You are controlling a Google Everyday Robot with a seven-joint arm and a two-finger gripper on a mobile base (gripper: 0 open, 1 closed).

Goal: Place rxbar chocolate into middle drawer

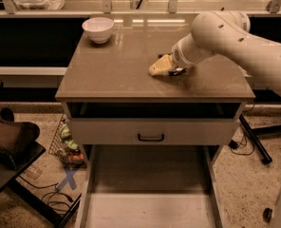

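Observation:
My gripper (160,66), with yellowish tips, sits low over the right middle of the brown cabinet top (117,75), pointing left. A small black thing (178,71) shows right at the gripper, beneath its base. It may be the rxbar chocolate, but I cannot tell whether it is held or lying on the top. The middle drawer (150,208) is pulled out at the bottom of the view. Its pale floor is bare between low side walls.
A white bowl (98,29) stands at the back left of the cabinet top. A drawer front with a small black handle (151,137) sits above the open drawer. A dark chair (7,141) is at the left, with cables and clutter (67,146) on the floor.

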